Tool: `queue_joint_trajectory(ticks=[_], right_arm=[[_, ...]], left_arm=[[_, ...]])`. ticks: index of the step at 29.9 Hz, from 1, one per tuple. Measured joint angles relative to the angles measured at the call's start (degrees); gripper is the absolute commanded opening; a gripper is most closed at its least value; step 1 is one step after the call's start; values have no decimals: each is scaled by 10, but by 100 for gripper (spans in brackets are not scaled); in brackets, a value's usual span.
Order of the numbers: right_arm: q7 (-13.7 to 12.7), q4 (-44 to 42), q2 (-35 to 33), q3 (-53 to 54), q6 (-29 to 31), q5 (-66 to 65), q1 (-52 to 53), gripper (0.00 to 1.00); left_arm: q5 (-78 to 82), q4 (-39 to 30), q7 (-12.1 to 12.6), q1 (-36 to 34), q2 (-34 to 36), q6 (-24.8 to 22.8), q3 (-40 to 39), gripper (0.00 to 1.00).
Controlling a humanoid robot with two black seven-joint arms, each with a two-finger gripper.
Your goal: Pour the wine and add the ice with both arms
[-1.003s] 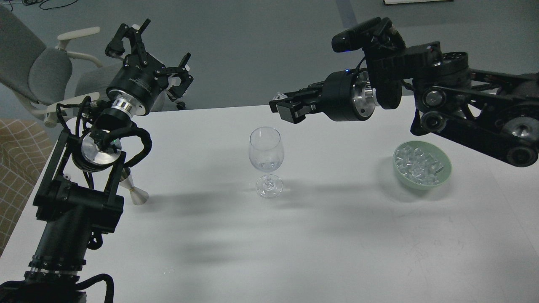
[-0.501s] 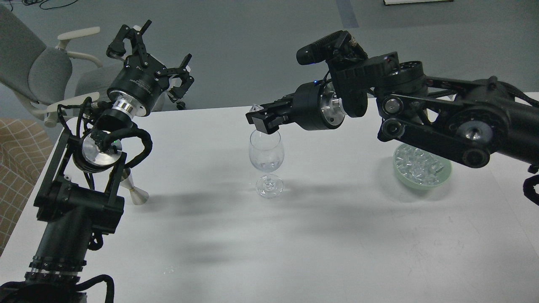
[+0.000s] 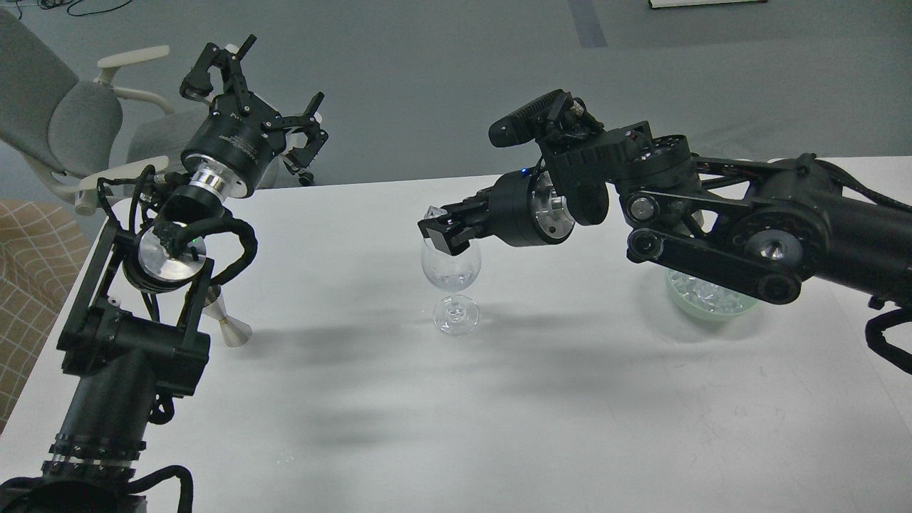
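A clear stemmed wine glass (image 3: 452,285) stands upright at the middle of the white table (image 3: 456,399). A little clear wine (image 3: 450,278) sits low in its bowl, barely visible. My right gripper (image 3: 436,228) is shut on a clear ice cube (image 3: 432,212) and hangs right over the glass rim. Ice cubes (image 3: 705,292) are heaped in a pale green bowl (image 3: 712,308) at the right, mostly hidden behind my right arm. My left gripper (image 3: 253,89) is open and empty, raised above the table's far left corner.
A small silver double-cone measuring cup (image 3: 226,322) stands on the table beside my left arm. A grey office chair (image 3: 64,107) stands off the far left corner. The table's far edge runs just behind the glass.
My right arm has swung left from the bowl side and dropped, bringing the ice cube from above and right of the glass down to its rim. My left arm has not moved.
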Motion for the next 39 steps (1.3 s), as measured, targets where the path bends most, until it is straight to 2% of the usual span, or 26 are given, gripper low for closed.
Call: queue_joint_trajectory(ticks=[4, 8, 14, 23, 32, 36, 38, 39], right_arm=[[0, -3, 0, 0, 0, 0, 0, 15], [0, -5, 0, 0, 0, 0, 0, 31], [0, -6, 0, 0, 0, 0, 1, 46], [-1, -5, 4, 2, 0, 1, 6, 58], [-4, -4, 12, 3, 0, 1, 9, 58], [-6, -4, 10, 9, 0, 2, 12, 71], [-7, -6, 6, 24, 0, 3, 18, 81], [-6, -10, 3, 36, 0, 4, 19, 90]], left_arm=[[0, 0, 0, 0, -1, 0, 0, 98], [0, 0, 0, 2, 0, 0, 0, 98], [0, 0, 0, 3, 0, 0, 0, 98], [0, 0, 0, 3, 1, 0, 0, 98], [0, 1, -1, 3, 1, 0, -2, 98], [0, 1, -1, 3, 4, 0, -2, 98], [0, 1, -1, 2, 5, 0, -3, 98], [0, 2, -1, 2, 6, -2, -3, 98]])
